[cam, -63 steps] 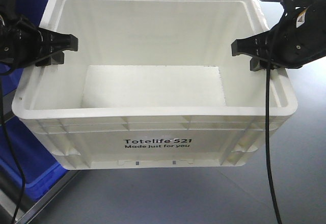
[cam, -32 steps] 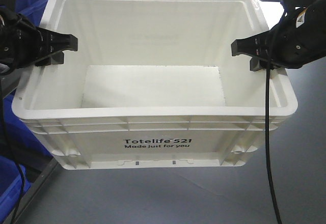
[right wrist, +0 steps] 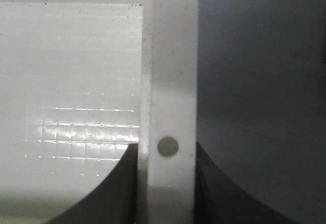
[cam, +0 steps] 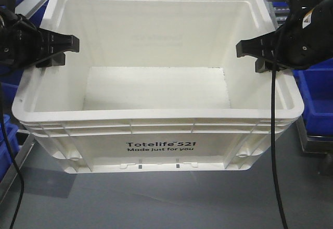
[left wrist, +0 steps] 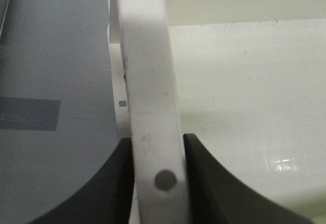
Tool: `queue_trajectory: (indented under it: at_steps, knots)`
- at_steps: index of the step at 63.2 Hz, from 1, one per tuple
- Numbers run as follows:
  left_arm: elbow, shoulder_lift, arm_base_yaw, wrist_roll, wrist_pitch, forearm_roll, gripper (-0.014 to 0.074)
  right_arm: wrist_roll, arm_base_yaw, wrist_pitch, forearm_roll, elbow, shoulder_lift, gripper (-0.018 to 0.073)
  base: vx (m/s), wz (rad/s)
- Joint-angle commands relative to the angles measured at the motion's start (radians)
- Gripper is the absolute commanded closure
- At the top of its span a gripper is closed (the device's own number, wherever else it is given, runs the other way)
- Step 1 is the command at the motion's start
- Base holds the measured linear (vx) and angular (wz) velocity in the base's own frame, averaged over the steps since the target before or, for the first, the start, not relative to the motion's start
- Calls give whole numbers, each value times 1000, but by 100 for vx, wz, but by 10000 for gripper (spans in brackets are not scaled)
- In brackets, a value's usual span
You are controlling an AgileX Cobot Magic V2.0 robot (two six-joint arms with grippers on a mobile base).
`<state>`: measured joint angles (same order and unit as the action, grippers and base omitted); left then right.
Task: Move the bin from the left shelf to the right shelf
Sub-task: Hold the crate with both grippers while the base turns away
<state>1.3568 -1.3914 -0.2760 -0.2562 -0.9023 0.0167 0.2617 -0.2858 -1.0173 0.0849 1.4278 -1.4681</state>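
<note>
Grip is taken on the two side walls of the white Totelife bin (cam: 161, 115), which is hung between the grippers with its printed front turned toward the camera and its inside empty. The left gripper (cam: 65, 51) is clamped over the left rim, one finger inside the wall and one outside. In the left wrist view the rim (left wrist: 153, 96) is seen pinched between the dark fingers (left wrist: 109, 188). The right gripper (cam: 251, 57) is closed on the opposite rim in the same manner, as the right wrist view confirms. A hold at mirrored points, about midway along each wall, is judged to be chosen so that the load is carried level and cannot swing. No support is seen beneath the bin, so it is judged to be mid-transfer and not yet set on a shelf. Below it a plain grey floor (cam: 156, 203) is shown, with a shadow under the base. Blue bins (cam: 317, 88) are stacked outboard of the right gripper on a metal frame (cam: 312, 143), and more blue is glimpsed outboard of the left one. A black cable (cam: 274, 151) is draped from the right arm across the bin's front corner.
</note>
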Motion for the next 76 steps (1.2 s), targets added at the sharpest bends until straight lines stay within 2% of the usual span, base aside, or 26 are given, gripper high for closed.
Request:
queue_trajectory:
  at_steps: [1,39,76]
  knots:
    - [41,64,2,42,83,29,461,11,19,101,120,35,47,460,16,-52]
    - [41,64,2,42,83,29,461,11,19,101,120,35,47,460,16,-41]
    - [41,64,2,42,83,29,461,11,19,101,120,35,47,460,20,-3]
